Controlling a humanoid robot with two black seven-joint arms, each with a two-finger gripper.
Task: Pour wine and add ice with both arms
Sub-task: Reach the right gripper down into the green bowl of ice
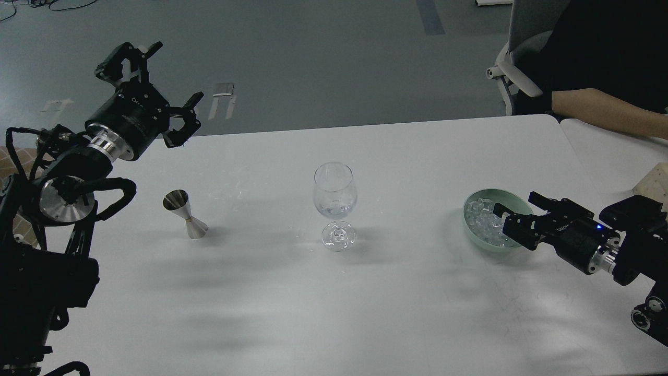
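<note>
A clear stemmed glass (335, 201) stands mid-table with a little clear wine (335, 210) in its bowl. A steel jigger (185, 214) stands upright to its left. A green bowl (476, 232) at the right holds several clear ice cubes (482, 222). My left gripper (156, 78) is open and empty, raised above the table's far left edge, well behind the jigger. My right gripper (514, 209) is open, its fingertips over the right part of the bowl, just above the ice.
A person's bare arm (605, 109) rests at the table's far right corner, with a chair (516, 47) behind. A pale block (655, 180) sits at the right edge. The white table (334, 303) spreads in front of the glass.
</note>
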